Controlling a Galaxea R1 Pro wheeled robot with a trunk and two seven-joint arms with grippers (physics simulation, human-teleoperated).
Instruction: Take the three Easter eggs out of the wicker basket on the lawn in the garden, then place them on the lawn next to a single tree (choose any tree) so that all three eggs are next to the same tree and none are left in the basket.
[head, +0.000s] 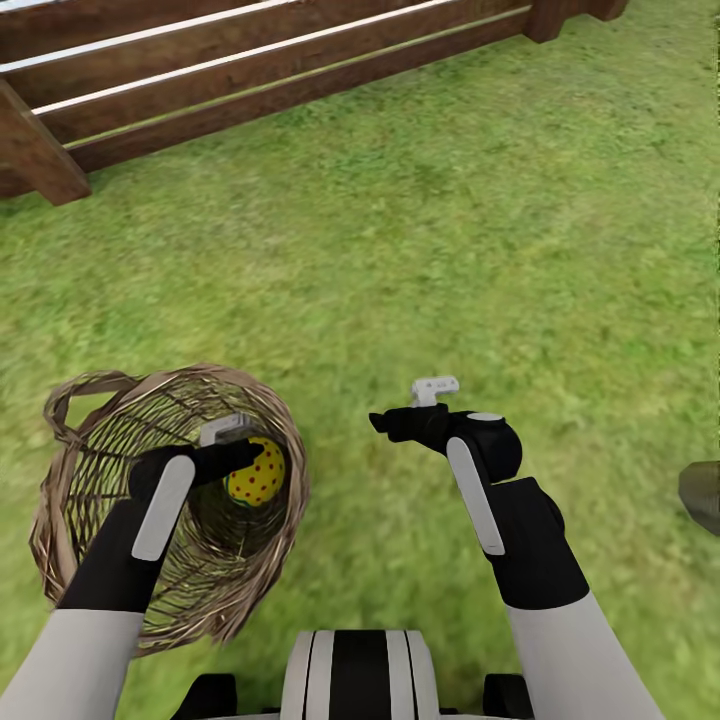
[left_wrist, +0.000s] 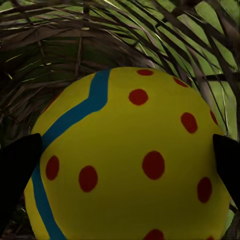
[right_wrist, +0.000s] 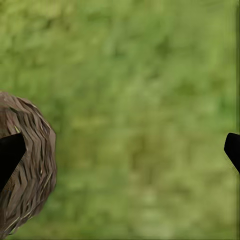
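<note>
- I have the left gripper (head: 245, 458) reaching inside the wicker basket (head: 70, 520), which stands upright on the lawn (head: 450, 250), its opening facing up.
- One Easter egg (head: 258, 476) sits at the tips of my left fingers (left_wrist: 17, 175), deep inside the basket; it is yellow with red dots and a blue zigzag band.
- In my left wrist view the egg (left_wrist: 130, 160) sits between the two dark fingertips, one at each side. They look close against it, but I cannot tell whether they are pinching it.
- My right gripper (head: 385, 422) hangs over bare grass beside the basket, apart from it, pointing toward the basket.
- In the right wrist view its fingers (right_wrist: 10, 155) are spread wide with nothing between them, and the basket's braided weave (right_wrist: 32, 175) shows behind one tip.
- The brown slat fence (head: 250, 70) runs along the far edge of the lawn.
</note>
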